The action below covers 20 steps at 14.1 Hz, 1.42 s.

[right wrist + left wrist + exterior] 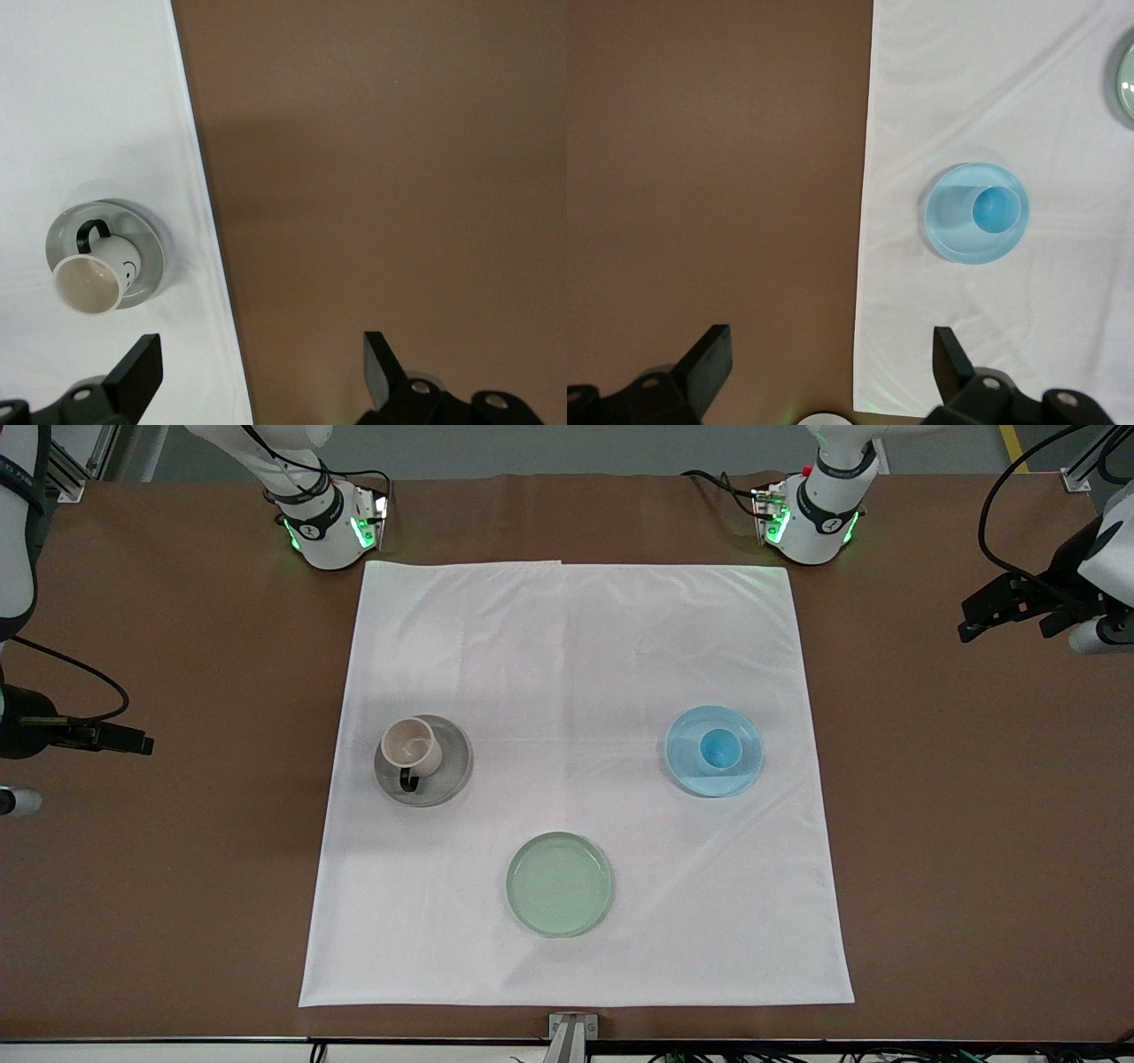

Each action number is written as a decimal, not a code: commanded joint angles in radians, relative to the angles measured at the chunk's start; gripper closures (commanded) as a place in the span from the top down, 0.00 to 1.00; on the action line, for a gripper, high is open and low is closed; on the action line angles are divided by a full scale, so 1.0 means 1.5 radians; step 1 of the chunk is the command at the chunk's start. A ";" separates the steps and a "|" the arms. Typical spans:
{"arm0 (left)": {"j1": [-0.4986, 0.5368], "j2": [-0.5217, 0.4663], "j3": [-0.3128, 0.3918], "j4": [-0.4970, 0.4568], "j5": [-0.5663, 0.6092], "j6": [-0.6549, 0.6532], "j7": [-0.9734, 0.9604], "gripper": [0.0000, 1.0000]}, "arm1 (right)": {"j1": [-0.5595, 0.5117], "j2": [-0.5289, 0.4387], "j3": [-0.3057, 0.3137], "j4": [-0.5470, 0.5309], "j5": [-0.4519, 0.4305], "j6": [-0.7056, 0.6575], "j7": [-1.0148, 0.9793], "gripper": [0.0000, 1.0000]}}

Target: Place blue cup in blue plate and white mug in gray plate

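Observation:
The blue cup (718, 749) stands upright in the blue plate (687, 769) on the white cloth, toward the left arm's end. The white mug (412, 747) stands upright on the gray plate (452, 769), toward the right arm's end, with its black handle toward the front camera. My left gripper (973, 622) is open and empty over the bare brown table beside the cloth; its wrist view (833, 341) shows the cup (997, 210) in the plate (950, 226). My right gripper (133, 740) is open and empty over bare table; its wrist view (261, 345) shows the mug (89, 283) on the gray plate (149, 252).
A pale green plate (560, 884) lies empty on the cloth (567, 646), nearer to the front camera than the other two plates; its edge shows in the left wrist view (1127, 81). Both arm bases stand at the table's back edge.

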 commanded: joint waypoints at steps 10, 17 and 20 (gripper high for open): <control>0.001 -0.025 -0.013 -0.028 -0.002 0.004 0.010 1.00 | 0.066 -0.130 -0.075 -0.089 0.003 0.000 -0.055 1.00; 0.002 -0.025 -0.014 -0.027 -0.002 0.005 0.010 1.00 | 0.074 -0.252 -0.081 -0.216 0.004 0.034 -0.079 1.00; 0.002 -0.024 -0.014 -0.027 -0.003 0.005 0.010 1.00 | 0.075 -0.296 -0.082 -0.259 0.003 0.044 -0.080 1.00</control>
